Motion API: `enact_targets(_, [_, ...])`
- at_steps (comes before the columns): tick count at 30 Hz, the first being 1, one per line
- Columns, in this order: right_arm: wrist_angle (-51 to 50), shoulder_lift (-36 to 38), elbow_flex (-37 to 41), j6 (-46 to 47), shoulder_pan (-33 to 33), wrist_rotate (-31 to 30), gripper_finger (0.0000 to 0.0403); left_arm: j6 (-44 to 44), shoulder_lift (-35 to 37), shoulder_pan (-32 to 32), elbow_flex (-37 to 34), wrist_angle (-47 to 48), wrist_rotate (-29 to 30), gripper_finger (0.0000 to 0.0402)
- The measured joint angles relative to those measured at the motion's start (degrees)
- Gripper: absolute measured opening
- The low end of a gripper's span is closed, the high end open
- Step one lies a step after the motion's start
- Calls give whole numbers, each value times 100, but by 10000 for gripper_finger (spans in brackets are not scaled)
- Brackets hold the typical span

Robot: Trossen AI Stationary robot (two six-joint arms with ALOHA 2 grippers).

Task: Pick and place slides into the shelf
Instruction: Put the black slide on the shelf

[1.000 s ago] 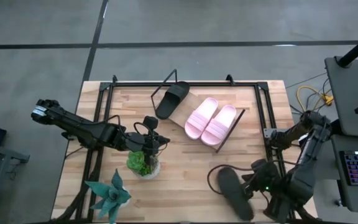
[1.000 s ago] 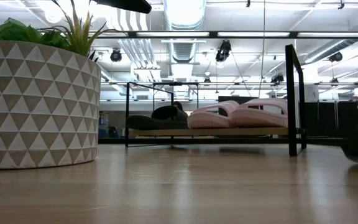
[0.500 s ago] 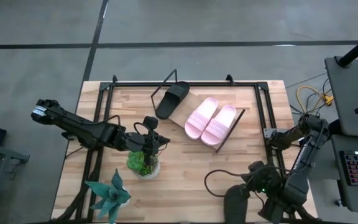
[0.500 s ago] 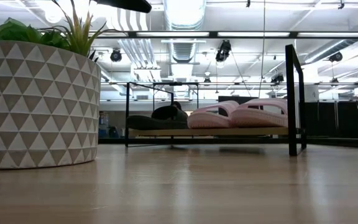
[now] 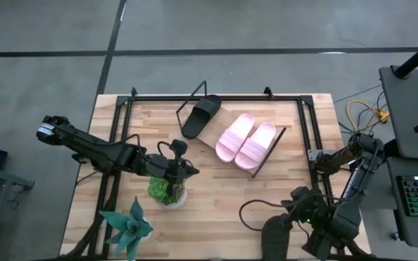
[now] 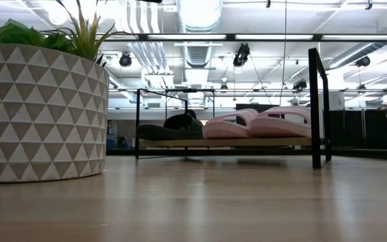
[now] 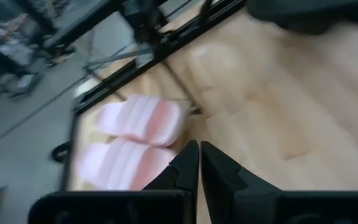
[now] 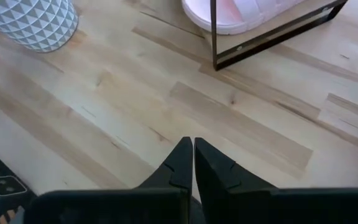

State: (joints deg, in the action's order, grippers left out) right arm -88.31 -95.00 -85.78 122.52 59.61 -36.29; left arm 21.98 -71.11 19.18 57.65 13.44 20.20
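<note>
Seen from above, a light-wood worktop (image 5: 216, 196) carries a slanted light-wood shelf on a thin black wire frame (image 5: 223, 141) near its far middle. On the shelf lie one black open-toe slide (image 5: 200, 116) at its left end and two pale pink slides (image 5: 246, 141) side by side towards its right end, the pink pair touching each other. The second black slide (image 5: 276, 238) is at the worktop's near right edge, partly under the right arm. The left arm stretches from the worktop's left side towards the centre, its tool (image 5: 181, 168) above a triangle-patterned pot with a green plant (image 5: 167, 191); in its wrist view the two dark fingers (image 7: 185, 171) are pressed together and hold nothing, with the pink slides beyond them. The right arm is folded low at the near right corner, its tool (image 5: 290, 214) holding the black slide; its wrist view shows the fingers (image 8: 182, 165) closed on the slide, which is hidden behind them. A teal star-shaped plant (image 5: 127, 228) sits at the near left corner
</note>
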Motion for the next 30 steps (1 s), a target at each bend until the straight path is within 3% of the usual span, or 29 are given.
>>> enact_targets(6, [32, 2, -203, -209, 0, -1, 9, -356, 0, -4, 0, -137, -1344, 0])
enact_targets(13, [39, 4, -690, -910, 0, -263, 9, -387, -78, -22, 2, -751, -2435, 4])
enact_targets(16, [32, 6, -863, -1251, 0, -323, 9, -410, -221, -44, 7, -679, -2495, 31])
enact_targets(22, [75, 9, -1027, -1892, 13, -263, 9, -431, -629, -129, 83, -693, -2502, 135])
enact_targets(26, [448, 9, -1195, -3378, 3, -23, 9, -463, -743, -160, 92, -692, -2497, 184])
enact_targets(30, [816, 17, -1411, -4588, -151, 45, 25, -492, -749, -160, 92, -612, -2459, 206])
